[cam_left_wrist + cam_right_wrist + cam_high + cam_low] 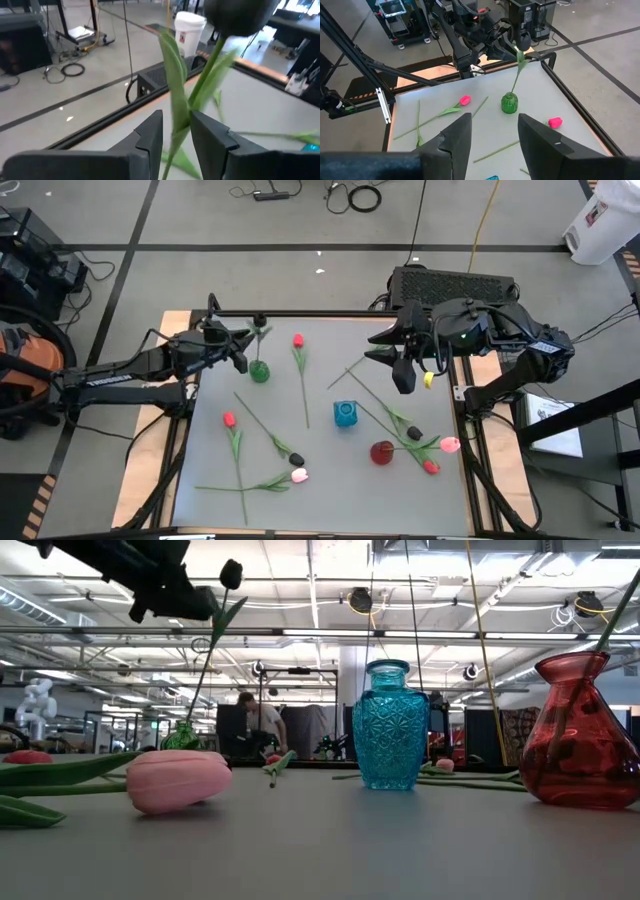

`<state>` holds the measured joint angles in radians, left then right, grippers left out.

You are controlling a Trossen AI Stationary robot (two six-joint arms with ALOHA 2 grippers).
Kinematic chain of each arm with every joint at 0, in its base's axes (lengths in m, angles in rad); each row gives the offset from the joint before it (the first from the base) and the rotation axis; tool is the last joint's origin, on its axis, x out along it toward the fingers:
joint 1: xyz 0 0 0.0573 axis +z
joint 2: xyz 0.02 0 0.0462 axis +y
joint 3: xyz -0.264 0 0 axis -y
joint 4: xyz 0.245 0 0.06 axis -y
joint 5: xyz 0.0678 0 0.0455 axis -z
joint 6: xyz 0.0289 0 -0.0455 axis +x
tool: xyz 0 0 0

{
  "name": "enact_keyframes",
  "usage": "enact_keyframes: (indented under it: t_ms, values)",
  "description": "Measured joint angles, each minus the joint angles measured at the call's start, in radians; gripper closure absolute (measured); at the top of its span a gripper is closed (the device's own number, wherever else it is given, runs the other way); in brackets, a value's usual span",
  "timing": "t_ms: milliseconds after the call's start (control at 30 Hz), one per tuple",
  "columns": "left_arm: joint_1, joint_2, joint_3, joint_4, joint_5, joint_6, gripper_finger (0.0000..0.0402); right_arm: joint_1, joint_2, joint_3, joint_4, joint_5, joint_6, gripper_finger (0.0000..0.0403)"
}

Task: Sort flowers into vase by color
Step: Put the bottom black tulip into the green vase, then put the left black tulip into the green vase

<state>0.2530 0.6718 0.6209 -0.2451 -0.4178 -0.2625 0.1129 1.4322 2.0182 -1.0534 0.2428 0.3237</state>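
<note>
Left gripper (176, 137): jaws parted around the dark tulip (231, 574) stem standing in the green vase (260, 371). Right gripper (494, 129): jaws open, empty, above the desk (330, 490).

One camera hangs overhead, looking straight down on the whole grey table (330, 480). Another sits at tabletop level, facing across into the hall, some way behind a faceted blue glass vase (391, 725). Each wrist camera looks forward; the right one shares the small green glass vase (510, 103) with the overhead view.
</note>
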Motion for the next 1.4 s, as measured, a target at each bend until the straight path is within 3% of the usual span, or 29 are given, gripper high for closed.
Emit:
enact_keyframes:
  t_ms: [233, 433, 667, 1000, 1133, 1400]
  values:
    - [0.000, -0.036, 0.048, -0.212, 0.000, -0.022, 0.0296, 0.000, 0.000, 0.000, 0.000, 0.000, -0.009, 0.0250]
    - [0.000, -0.073, 0.078, -0.299, 0.023, -0.023, 0.0296, 0.000, 0.000, 0.000, 0.000, 0.000, -0.022, 0.0250]
    - [0.000, -0.106, 0.152, -0.396, 0.233, -0.069, 0.0296, 0.000, 0.000, 0.000, -0.027, 0.000, -0.022, 0.0250]
    - [-0.025, -0.067, 0.168, -0.396, 0.763, -0.073, 0.0296, 0.000, 0.000, 0.000, -0.056, 0.040, -0.030, 0.0250]
    - [-0.097, -0.014, 0.168, -0.393, 0.819, -0.073, 0.0296, -0.001, 0.000, 0.000, -0.056, 0.043, -0.034, 0.0250]
    - [-0.301, 0.149, 0.168, -0.339, 0.781, -0.042, 0.0297, 0.000, 0.000, 0.000, -0.056, 0.043, 0.006, 0.0250]
